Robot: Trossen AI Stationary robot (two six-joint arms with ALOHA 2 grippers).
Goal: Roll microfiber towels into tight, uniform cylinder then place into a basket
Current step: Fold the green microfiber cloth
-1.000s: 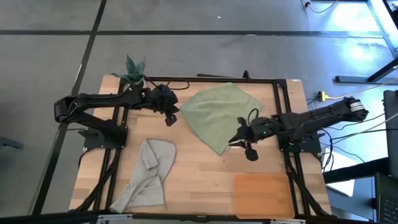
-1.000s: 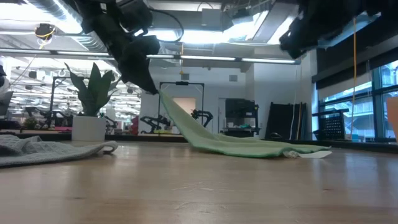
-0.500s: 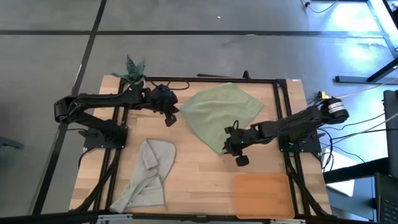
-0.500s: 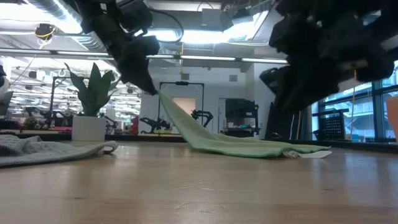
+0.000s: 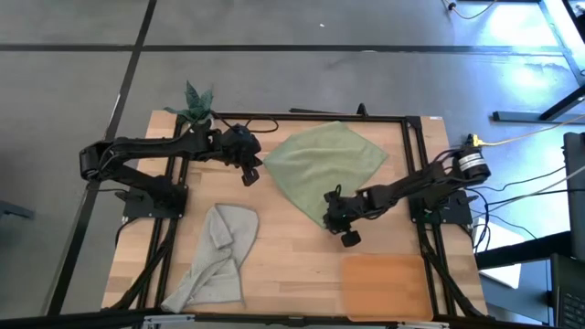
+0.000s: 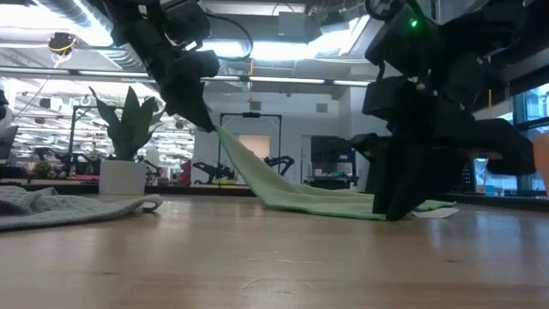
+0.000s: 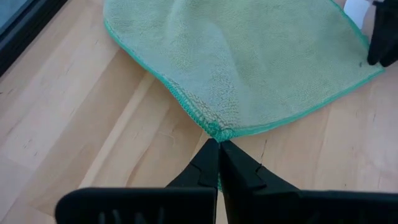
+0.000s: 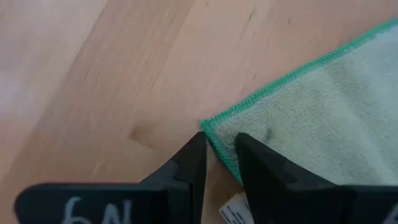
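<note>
Green towel (image 5: 324,169): left gripper (image 7: 219,148) pinches corner, right gripper (image 8: 217,149) straddles another.

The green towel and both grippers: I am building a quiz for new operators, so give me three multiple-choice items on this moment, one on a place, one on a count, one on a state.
1. Where is the orange-brown basket?
A. beside the plant pot
B. at the table's near right corner
C. under the grey towel

2. How many towels lie in the basket?
A. none
B. one
C. two

3. What is the left gripper doing?
A. hanging open over the grey towel
B. resting in the basket
C. pinching a corner of the green towel

Answers:
B, the basket sits at the near right corner, below the right gripper.
A, the green towel and the grey towel both lie on the table.
C, the left gripper is shut on the lifted corner.
</note>
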